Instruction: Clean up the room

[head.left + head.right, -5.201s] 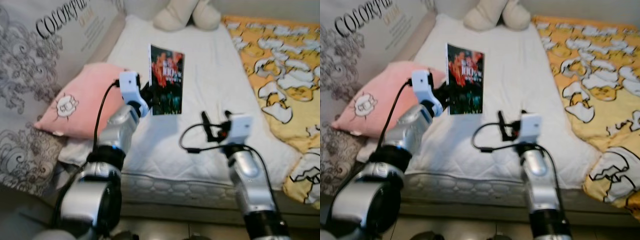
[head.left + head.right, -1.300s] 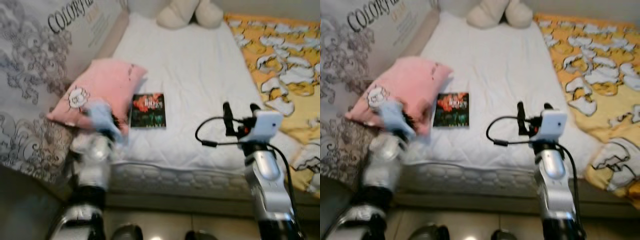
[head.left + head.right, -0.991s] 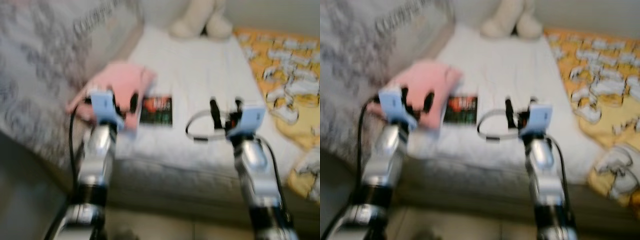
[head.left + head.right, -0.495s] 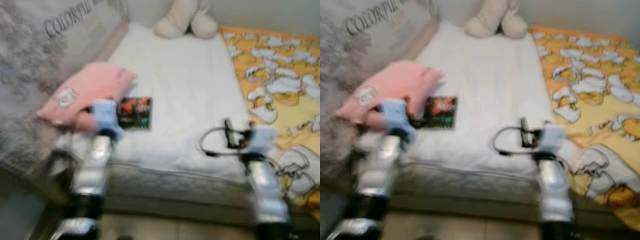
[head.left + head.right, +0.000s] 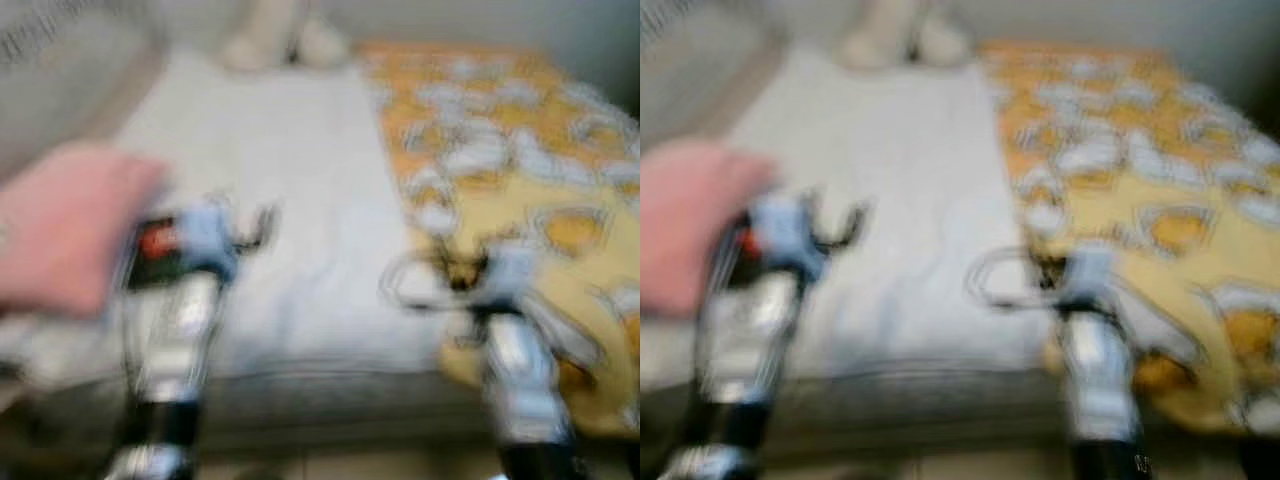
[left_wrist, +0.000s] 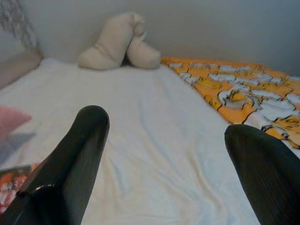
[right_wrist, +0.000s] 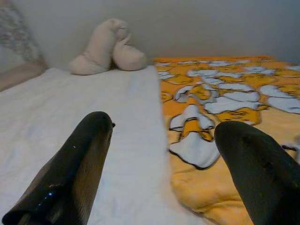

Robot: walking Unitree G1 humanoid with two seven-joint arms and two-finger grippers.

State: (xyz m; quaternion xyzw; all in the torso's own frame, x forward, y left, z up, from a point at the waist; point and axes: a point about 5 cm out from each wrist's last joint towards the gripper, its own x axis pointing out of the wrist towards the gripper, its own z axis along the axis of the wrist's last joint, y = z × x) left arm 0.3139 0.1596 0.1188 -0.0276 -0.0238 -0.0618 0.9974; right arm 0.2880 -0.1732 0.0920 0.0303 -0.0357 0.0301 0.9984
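Both pincers, left pincer [image 6: 164, 154] and right pincer [image 7: 159, 154], wide open, empty, above bed [image 6: 154, 122]. Book [image 6: 11, 180] lies flat near bed's left edge beside pink pillow [image 5: 60, 225]. Probably thin, light, stiff: grab an edge.

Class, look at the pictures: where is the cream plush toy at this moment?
The plush toy lies at the far end of the bed, against the wall, on the white sheet just left of the yellow blanket.
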